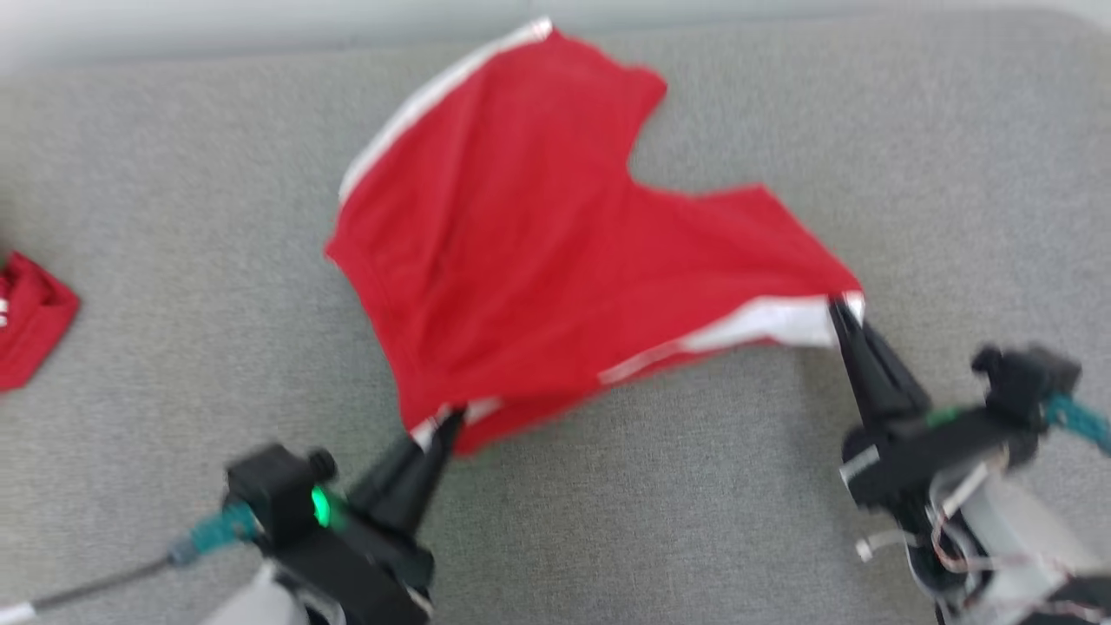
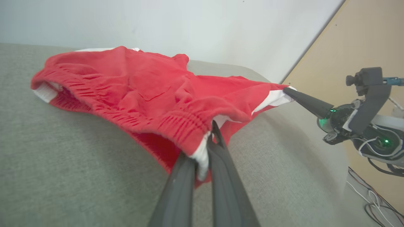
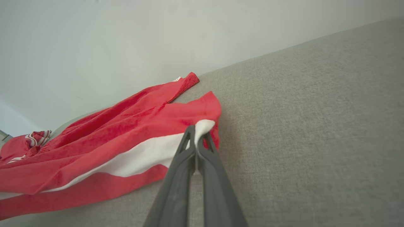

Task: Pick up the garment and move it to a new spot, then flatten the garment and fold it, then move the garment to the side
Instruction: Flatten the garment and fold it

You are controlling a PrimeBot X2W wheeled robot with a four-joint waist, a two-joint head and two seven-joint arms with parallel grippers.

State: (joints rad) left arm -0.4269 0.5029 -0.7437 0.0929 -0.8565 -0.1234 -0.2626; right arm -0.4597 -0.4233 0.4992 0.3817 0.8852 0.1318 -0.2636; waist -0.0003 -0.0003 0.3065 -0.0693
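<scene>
Soft red shorts with white side stripes (image 1: pixel 538 243) lie spread on the grey fabric surface (image 1: pixel 156 174), near edge seemingly lifted (blurry). Left claw (image 1: pixel 447 424) pinches the elastic waistband corner, right claw (image 1: pixel 840 309) the striped hem corner. Light, limp and saggy, so corners grip best.

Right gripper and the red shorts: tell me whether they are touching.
Touching. The right wrist view shows the right gripper shut on the white-striped corner of the red shorts.

A crumpled red cloth (image 1: pixel 30 317) lies on the grey fabric surface (image 1: pixel 174 174), far left.
</scene>
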